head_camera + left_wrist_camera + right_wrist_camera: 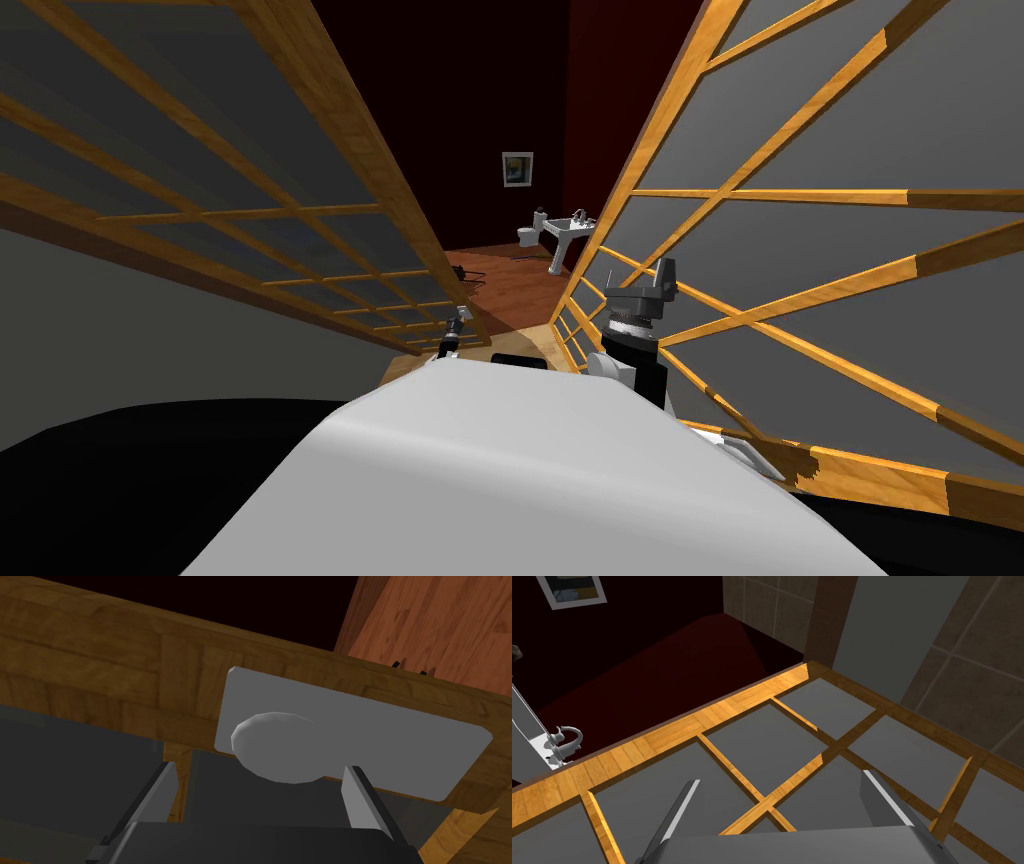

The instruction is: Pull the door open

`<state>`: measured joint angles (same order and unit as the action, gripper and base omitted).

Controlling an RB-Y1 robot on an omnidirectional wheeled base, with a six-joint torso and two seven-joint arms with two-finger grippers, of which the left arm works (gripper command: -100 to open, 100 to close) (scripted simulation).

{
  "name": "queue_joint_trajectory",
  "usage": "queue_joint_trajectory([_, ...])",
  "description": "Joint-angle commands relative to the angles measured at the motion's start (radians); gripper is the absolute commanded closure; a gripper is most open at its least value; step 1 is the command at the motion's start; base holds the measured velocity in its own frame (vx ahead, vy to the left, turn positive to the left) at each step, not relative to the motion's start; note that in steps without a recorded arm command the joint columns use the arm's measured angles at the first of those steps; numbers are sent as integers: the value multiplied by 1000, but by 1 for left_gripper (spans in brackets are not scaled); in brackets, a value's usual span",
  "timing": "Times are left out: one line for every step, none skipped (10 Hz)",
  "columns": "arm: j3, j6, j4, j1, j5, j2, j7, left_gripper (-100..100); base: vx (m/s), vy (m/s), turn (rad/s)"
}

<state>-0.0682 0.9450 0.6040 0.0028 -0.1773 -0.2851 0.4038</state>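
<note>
A wooden lattice door (300, 210) with grey panes slants across the left of the head view. My left gripper (452, 335) is small at the door's near edge. In the left wrist view a round grey knob (277, 746) sits on a grey plate (400, 741) fixed to the door's wooden frame (125, 671). My left gripper (260, 793) is open, one finger on each side of the knob's lower part and neither pressing it. My right gripper (640, 290) is raised beside the right lattice door (800, 250). In its wrist view the right gripper (781, 776) is open over grey panes (762, 741).
Between the two doors a gap shows a room with a reddish wood floor (510, 290), a white sink (570, 232), a toilet (527, 235) and a framed picture (517, 168) on a dark red wall. The sink's tap (564, 743) lies beyond the right door's edge.
</note>
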Motion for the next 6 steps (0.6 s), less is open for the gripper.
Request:
queue_joint_trajectory([8,-10,12,2,-16,7,45,-100,-81,-16,-66])
queue_joint_trajectory([12,-13,14,0,-28,11,75,-100,-67,5,-49])
queue_joint_trajectory([16,-16,17,-3,-41,15,103,-100,-75,24,-38])
queue_joint_trajectory([21,-20,19,-5,-55,19,132,-100,-84,25,-50])
queue_joint_trajectory([21,-20,19,-5,-55,19,145,-100,-50,10,-14])
queue_joint_trajectory([25,-24,22,-8,-69,23,183,-100,-43,4,-23])
